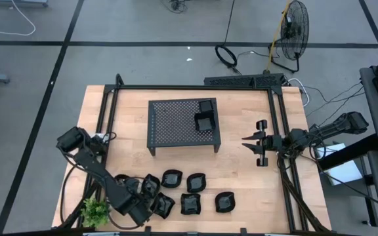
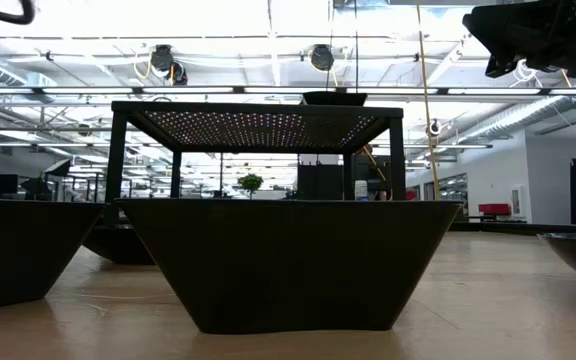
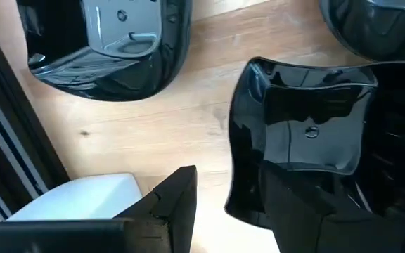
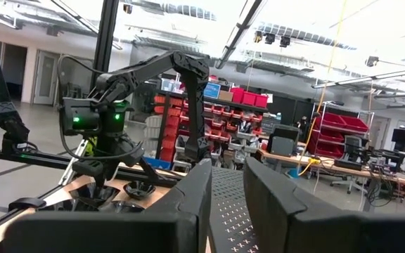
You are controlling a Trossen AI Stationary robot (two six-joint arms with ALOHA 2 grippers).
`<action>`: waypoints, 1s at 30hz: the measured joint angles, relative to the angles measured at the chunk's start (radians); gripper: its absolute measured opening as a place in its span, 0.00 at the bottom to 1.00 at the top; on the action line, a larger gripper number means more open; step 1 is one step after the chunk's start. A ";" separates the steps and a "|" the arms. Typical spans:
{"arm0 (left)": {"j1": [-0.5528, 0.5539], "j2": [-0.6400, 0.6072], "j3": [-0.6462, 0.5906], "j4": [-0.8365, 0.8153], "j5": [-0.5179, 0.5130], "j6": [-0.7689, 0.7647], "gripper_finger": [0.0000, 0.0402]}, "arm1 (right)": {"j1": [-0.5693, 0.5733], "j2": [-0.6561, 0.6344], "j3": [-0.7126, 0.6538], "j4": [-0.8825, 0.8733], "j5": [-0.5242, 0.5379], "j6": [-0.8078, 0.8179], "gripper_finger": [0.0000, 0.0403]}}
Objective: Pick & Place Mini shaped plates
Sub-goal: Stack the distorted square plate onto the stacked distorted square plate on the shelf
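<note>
Several mini shaped plates, small glossy black dishes (image 1: 195, 181), sit on their bases along the table's near side. Two more (image 1: 205, 115) stand on the black perforated rack (image 1: 176, 124). My left gripper (image 1: 140, 204) is at the near left, pointing down, part open at a square plate (image 3: 308, 133). My right gripper (image 1: 247, 140) waits right of the rack, level, its fingers (image 4: 195, 204) slightly apart with nothing between them. My left gripper comes at the square plate from above, at one side wall (image 3: 248, 176). One finger (image 3: 329, 218) lies inside the hollow and the other (image 3: 181, 200) stands outside the wall. A strip of wood shows between the outer finger and the wall. The plate looks tilted.
A small green plant (image 1: 96, 211) stands at the near left corner, close to my left arm. Another plate (image 3: 111, 49) lies beside the one at my left gripper. A black frame rail (image 1: 107, 124) borders the table's left, far and right sides. One plate (image 2: 288, 260) fills the low view's foreground.
</note>
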 joint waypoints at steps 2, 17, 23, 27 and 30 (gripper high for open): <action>-0.006 0.000 -0.008 0.014 -0.009 -0.015 0.40 | 0.000 0.000 0.000 0.000 0.000 0.000 0.19; -0.007 0.000 -0.032 0.061 -0.043 -0.041 0.40 | 0.000 0.000 0.000 0.000 0.000 -0.003 0.19; -0.007 0.000 -0.032 0.062 -0.043 -0.042 0.39 | 0.000 0.000 0.000 0.000 0.000 -0.003 0.19; -0.007 0.000 -0.032 0.062 -0.043 -0.051 0.39 | 0.000 0.000 0.000 0.000 0.000 -0.003 0.19; -0.007 0.000 -0.032 0.062 -0.043 -0.067 0.39 | 0.000 0.000 0.000 0.000 0.000 -0.003 0.19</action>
